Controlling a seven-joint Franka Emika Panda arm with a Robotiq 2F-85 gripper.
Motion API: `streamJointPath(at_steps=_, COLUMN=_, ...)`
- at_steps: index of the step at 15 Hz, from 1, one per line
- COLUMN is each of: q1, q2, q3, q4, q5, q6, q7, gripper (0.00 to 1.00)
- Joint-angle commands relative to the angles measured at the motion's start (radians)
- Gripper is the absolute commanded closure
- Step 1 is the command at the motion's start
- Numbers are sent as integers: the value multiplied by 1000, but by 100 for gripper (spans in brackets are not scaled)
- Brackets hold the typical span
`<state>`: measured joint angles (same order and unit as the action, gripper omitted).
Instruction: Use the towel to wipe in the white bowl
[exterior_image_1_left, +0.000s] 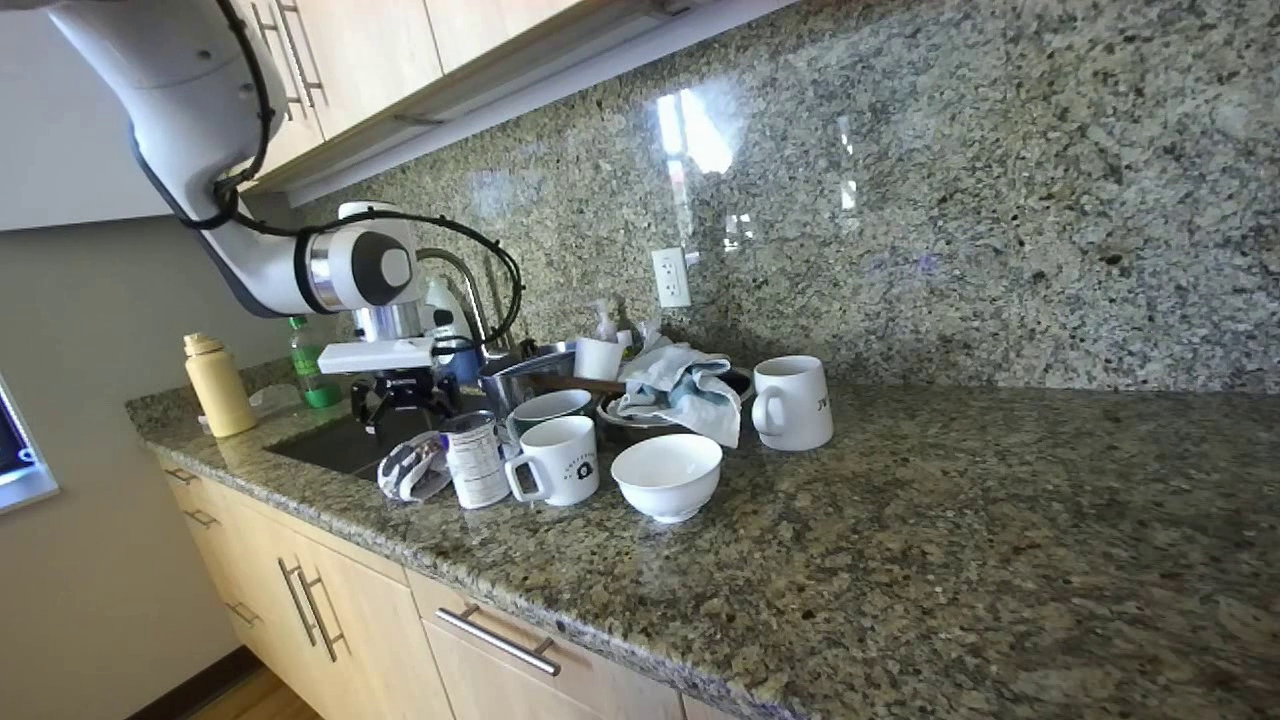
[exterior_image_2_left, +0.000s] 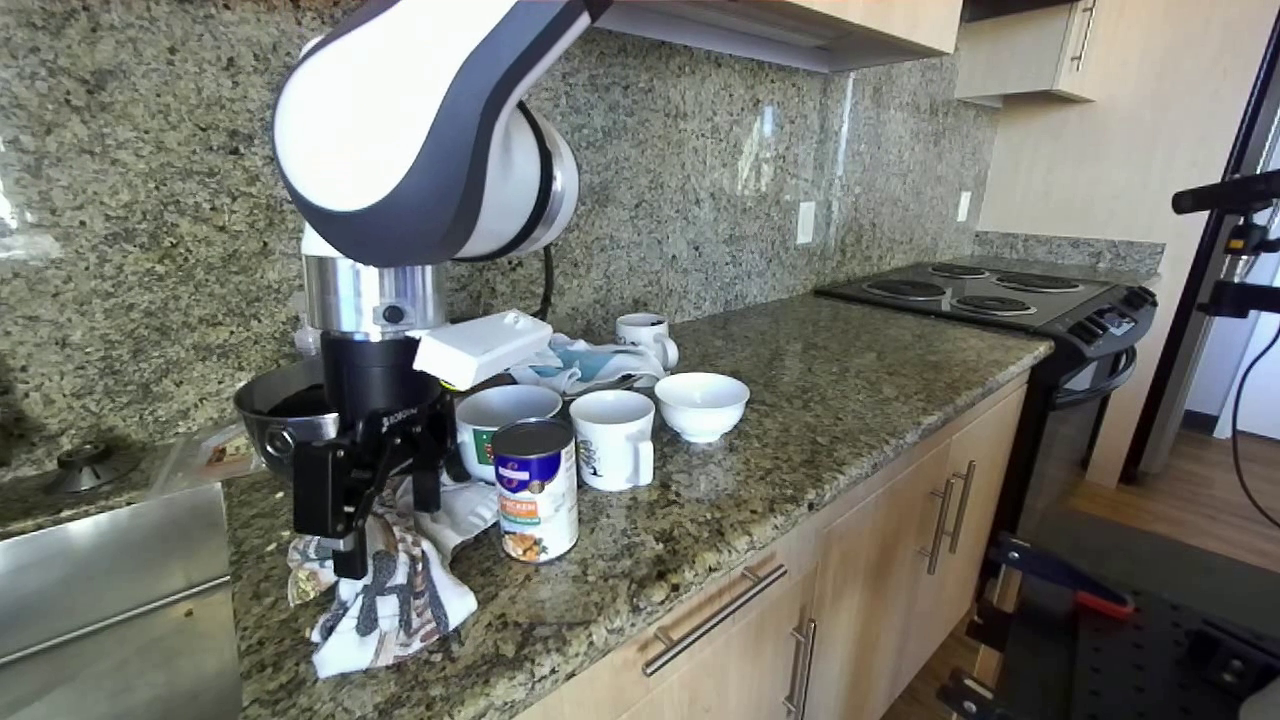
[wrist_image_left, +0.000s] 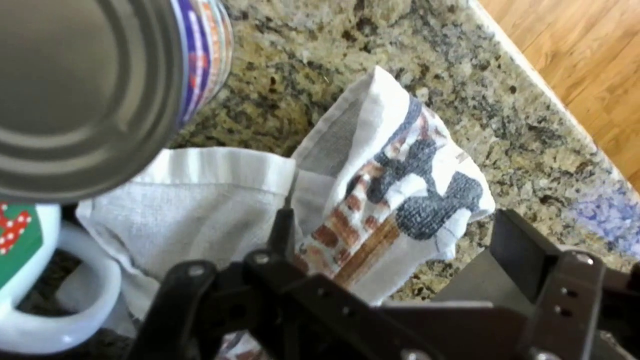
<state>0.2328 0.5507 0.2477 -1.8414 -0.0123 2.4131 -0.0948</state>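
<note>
"Two fingers stand well apart — our gripper hangs over the towel and clamps nothing that we can see. The towel lies rumpled on the counter, below and between the fingertips."

"What could trip us first?"

"Height, we judge. If we close too high, we pinch one loose fold and it slips free; too low, and the tips scrape the counter."

"And the can?"

"It stands upright just beside the towel. A pale hemmed stretch, seemingly of the same cloth, runs toward it and toward the handle of the green-printed mug. We cannot tell whether either weighs it down; if so, lifting may topple one."

"Then we go on past the white mug?"

"Yes, to the white bowl, upright just beyond it. A dangling corner could catch on that mug, and wiping hard on one side could tip the bowl or send it sliding, since nothing seems to brace it. And we shouldn't confuse cloths — the white-and-blue cloth farther back looks like the wrong one."

"How does the surface treat us?"

"Speckled granite with a polish, so the bowl's foot may skate. The sink opens close by the towel, ready to swallow a weak grip's load."

"And the room?"

"A matching backsplash throws back bright light; pale wooden cabinets run beneath the counter. Farthest off, in an exterior view, we have a black stove with coil burners."
</note>
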Motion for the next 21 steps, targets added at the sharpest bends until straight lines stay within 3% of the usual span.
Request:
streamJointPath(at_steps=1, q1=5, q2=0, q3=5, q4=-37, q5=28, q6=44, q7=3, gripper=0)
streamJointPath(at_steps=11, q1=56, q2=45, q3=-24, q4=-41, q5=-2, q6=141, q7=71, gripper=0)
streamJointPath(at_steps=12, q1=61, q2=43, q3=-31, q4=-43, q5=-6, q6=144, q7=83, gripper=25)
streamJointPath(at_steps=13, q1=64, q2=42, q3=-36, q4=-44, q5=-9, q6=144, q7=93, gripper=26)
streamJointPath(at_steps=21, q1=71, q2=20, q3=-72, q4=-52, q5=-18, q6=173, q7=144, gripper=88)
